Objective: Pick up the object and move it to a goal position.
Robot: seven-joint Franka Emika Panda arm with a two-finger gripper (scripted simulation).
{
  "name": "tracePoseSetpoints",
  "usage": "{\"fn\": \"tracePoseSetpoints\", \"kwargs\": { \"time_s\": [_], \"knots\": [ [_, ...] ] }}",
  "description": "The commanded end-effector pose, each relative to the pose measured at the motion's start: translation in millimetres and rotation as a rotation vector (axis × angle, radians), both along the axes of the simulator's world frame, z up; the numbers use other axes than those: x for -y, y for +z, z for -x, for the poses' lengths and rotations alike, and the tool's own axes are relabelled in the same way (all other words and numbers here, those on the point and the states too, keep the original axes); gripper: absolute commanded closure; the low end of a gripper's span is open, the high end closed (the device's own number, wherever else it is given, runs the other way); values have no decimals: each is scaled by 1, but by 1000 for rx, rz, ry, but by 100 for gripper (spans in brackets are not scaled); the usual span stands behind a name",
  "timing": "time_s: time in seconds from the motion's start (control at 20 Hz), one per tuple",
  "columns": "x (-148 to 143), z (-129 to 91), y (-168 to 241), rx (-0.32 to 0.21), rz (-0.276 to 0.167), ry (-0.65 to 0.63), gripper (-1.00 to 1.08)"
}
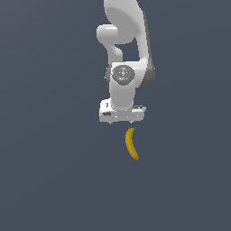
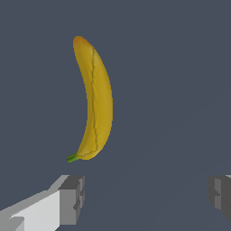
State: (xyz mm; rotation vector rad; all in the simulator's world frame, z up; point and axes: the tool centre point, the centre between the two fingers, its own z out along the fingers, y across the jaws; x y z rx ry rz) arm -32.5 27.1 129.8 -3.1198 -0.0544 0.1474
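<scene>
Table: plain dark blue-grey surface (image 1: 45,180) filling both views; no edge or corner shows, so the object cannot be placed against them.
Arm: white Panda arm (image 1: 124,67) hanging down over the middle of the exterior view, wrist pointing at the table.
End effector (image 2: 144,198): spread wide and holding nothing; both fingers (image 2: 72,198) show in the wrist view with bare table between them.
Banana (image 1: 131,143): lying flat on the table, just beyond the end effector, green stem toward it, orange-brown end away; not between the fingers.
Done: approach partly made, judging by how near the end effector is.
Left: centring over the banana, lowering, gripping, lifting, carrying to the goal; no goal marker is visible.
</scene>
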Motion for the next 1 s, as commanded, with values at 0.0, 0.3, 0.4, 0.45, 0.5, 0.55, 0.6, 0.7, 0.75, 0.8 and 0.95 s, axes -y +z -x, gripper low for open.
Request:
{"fn": "tracePoseSetpoints", "kwargs": {
  "time_s": [0.0, 0.3, 0.4, 0.45, 0.5, 0.55, 0.6, 0.7, 0.75, 0.8, 0.95],
  "knots": [
    [0, 0, 0, 0, 0, 0, -92],
    [8, -1, -6, -13, 2, -12, -92],
    [12, 0, -8, -19, 2, -16, -92],
    [13, 0, -8, -21, 2, -17, -92],
    [14, 0, -8, -22, 2, -16, -92],
    [14, 0, -8, -22, 2, -16, -92],
    [13, 0, -8, -21, 2, -16, -92],
    [11, -2, -9, -17, 3, -18, -92],
    [10, -3, -10, -15, 4, -20, -92],
    [8, -4, -11, -12, 5, -23, -92],
    [0, -11, -18, 1, 10, -34, -92]
  ]
}}
